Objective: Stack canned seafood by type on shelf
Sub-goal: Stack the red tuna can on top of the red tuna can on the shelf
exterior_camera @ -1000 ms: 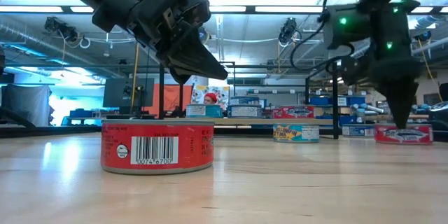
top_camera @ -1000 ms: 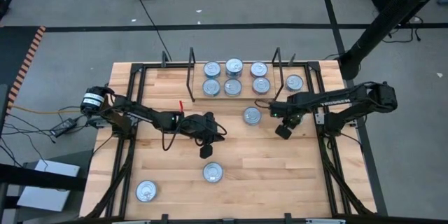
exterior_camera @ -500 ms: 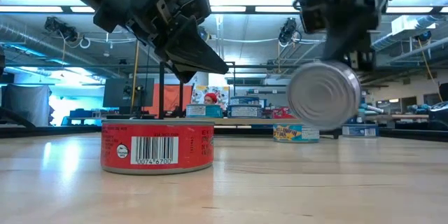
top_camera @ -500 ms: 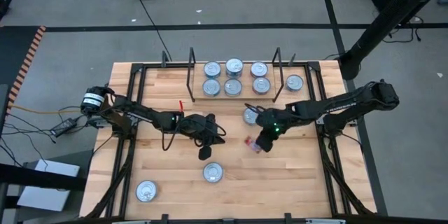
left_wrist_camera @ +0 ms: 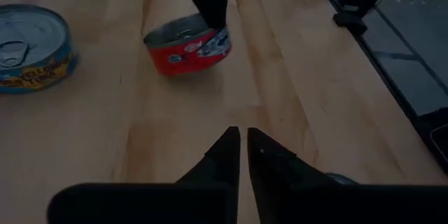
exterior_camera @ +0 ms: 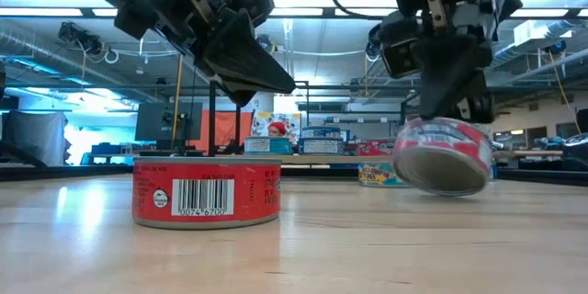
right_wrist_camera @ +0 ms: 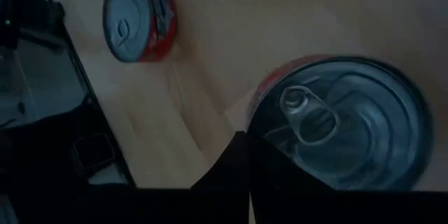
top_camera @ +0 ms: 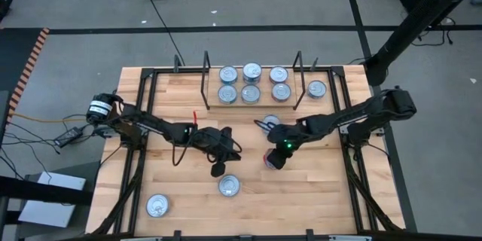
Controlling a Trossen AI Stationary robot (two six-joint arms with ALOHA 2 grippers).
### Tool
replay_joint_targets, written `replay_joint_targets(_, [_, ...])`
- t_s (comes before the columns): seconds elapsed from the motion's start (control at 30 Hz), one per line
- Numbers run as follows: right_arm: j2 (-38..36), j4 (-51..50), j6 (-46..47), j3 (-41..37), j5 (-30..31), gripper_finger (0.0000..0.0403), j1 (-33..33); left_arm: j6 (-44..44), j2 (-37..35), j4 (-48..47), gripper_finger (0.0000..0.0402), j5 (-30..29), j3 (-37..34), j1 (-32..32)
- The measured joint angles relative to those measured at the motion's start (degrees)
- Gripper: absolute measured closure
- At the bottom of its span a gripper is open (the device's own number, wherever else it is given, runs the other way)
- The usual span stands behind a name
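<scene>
1. The right gripper (exterior_camera: 452, 110) sits at mid-table with its jaws pressed together on the edge of a flat round red-labelled tin (exterior_camera: 443, 154). In the low view the tin hangs tilted just under the fingertips, clear of the light wooden table (top_camera: 173, 196).
2. The left gripper (top_camera: 217, 170) hovers over a second red-labelled tin with a barcode (exterior_camera: 207, 193), which stands upright just below and ahead of its tips. In its wrist view the jaws are nearly together with a thin slit between them, pinching nothing.
3. The shelf section between the thin black wire uprights (top_camera: 205, 75) lies beyond the right gripper's tips, away from the camera in the low view. Six silver-lidded tins (top_camera: 251, 84) already fill it in two rows.
4. My judgement: the held tin's flat axis must come level before stacking, and the right arm is the nearer one to the shelf.
</scene>
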Motion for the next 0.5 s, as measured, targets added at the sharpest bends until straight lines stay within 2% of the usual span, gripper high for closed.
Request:
replay_joint_targets(0.3, [-2.2,6.1,1.2,0.0,-9.8,0.0400,-1.5,-5.1,0.0,3.8,0.0367,-1.8,0.0,-0.8])
replay_joint_targets(0.37, [-2.4,5.3,0.2,0.0,-10.6,0.0400,-2.0,-6.1,0.0,4.7,0.0367,-2.9,0.0,-0.8])
replay_joint_targets(0.5, [-2.4,3.5,-8.7,0.0,-8.7,0.0393,-1.8,-6.5,0.0,5.5,0.0367,-4.7,0.0,-0.9])
